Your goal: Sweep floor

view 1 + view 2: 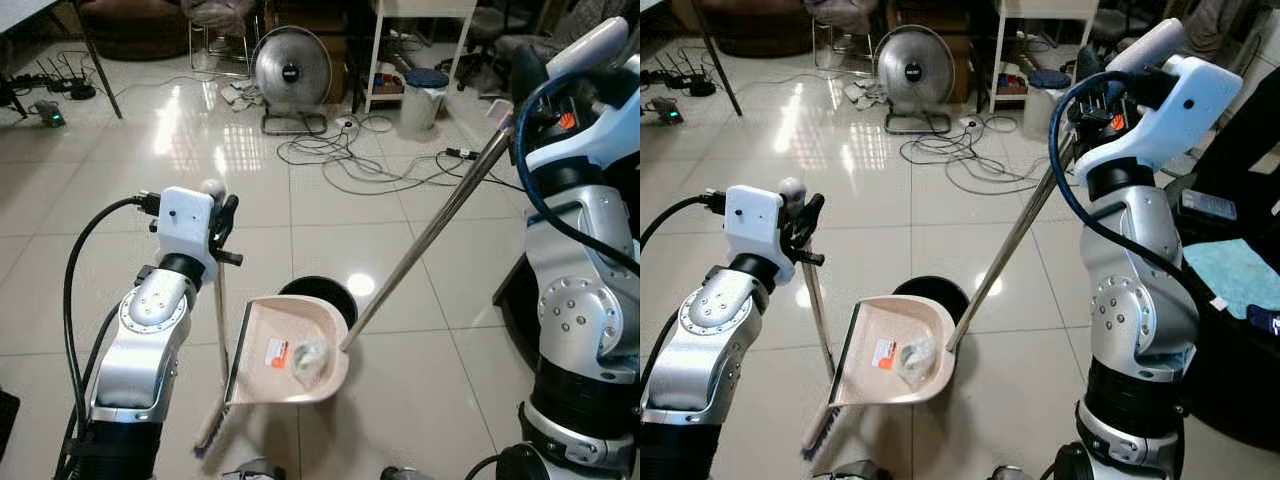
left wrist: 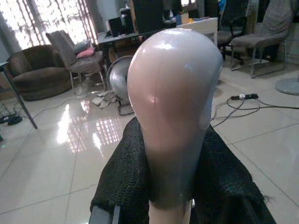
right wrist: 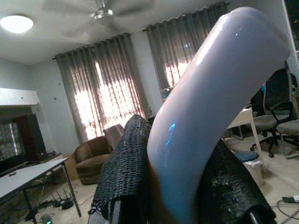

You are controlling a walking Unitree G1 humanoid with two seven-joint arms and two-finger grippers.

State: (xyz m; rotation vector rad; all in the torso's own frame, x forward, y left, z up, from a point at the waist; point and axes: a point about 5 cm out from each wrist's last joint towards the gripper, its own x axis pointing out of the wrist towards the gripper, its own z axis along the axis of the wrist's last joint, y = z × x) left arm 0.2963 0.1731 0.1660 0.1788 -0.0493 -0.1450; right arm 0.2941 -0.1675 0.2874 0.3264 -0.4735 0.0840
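Both claws were pinching handles: the left claw (image 1: 222, 225) gripped the top of the broom (image 1: 218, 350), whose bristles hung below it on the floor (image 1: 420, 390), while the right claw (image 1: 1090, 95) clamped the dustpan (image 1: 290, 352) handle, the pan holding debris (image 1: 308, 358) low between them.

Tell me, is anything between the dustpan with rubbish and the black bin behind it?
Nothing visible. The dustpan, held on its long handle by the right gripper, already overlaps the rim of the black bin; its rubbish has an open way.
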